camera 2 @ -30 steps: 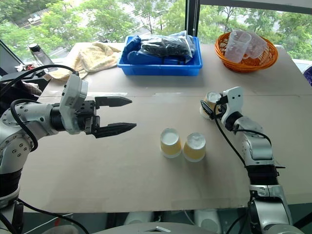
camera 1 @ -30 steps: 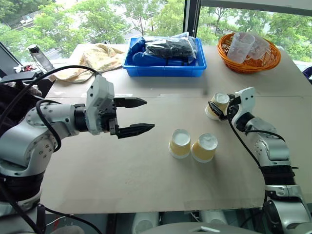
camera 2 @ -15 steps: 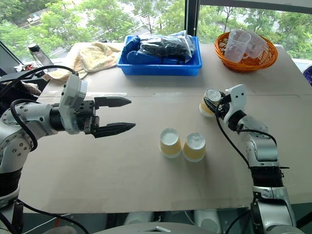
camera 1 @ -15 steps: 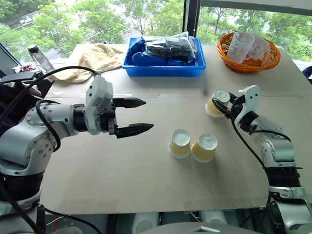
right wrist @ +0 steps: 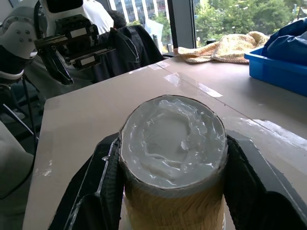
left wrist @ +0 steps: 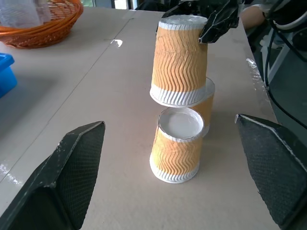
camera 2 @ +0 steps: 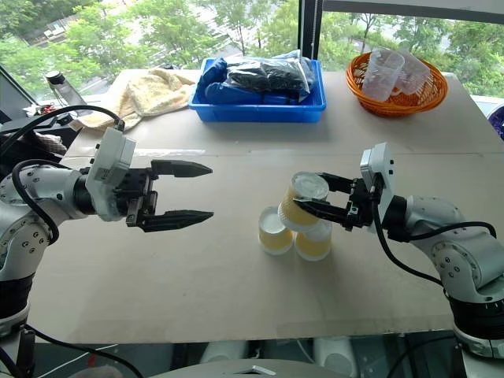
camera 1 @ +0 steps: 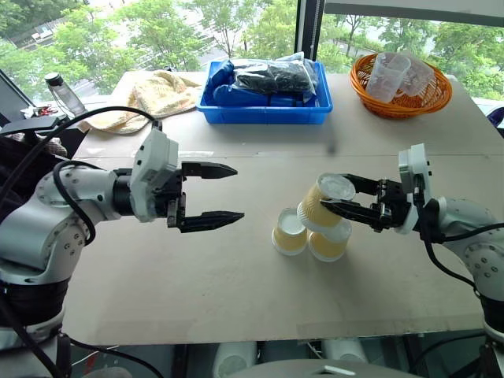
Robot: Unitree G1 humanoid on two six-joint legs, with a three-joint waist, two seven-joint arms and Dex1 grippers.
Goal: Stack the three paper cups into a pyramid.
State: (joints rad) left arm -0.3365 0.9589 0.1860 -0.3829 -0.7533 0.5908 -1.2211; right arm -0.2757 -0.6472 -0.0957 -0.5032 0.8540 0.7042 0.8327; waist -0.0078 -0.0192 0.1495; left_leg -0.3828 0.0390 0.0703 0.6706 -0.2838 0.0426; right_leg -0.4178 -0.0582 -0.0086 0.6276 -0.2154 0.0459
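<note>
A bottle [camera 1: 64,93] and a yellow cloth [camera 1: 157,93] lie at the far left of the brown surface [camera 1: 197,268], where the left pincer [camera 1: 206,193] hangs level with its two black fingers spread wide and nothing between them, well apart from the cups. Behind, a blue bin [camera 1: 266,94] holds dark packets. Near the middle of the surface, two of the three paper cups stand upside down, touching: one [camera 1: 289,233] on the left, the other [camera 1: 329,242] on the right. The third cup [camera 1: 321,203] hovers tilted just above the pair, white base up, clamped at its upper end by the right pincer [camera 1: 337,198], which reaches in level from the right. At the far right corner an orange basket [camera 1: 402,96] carries clear plastic cups [camera 1: 398,72].
</note>
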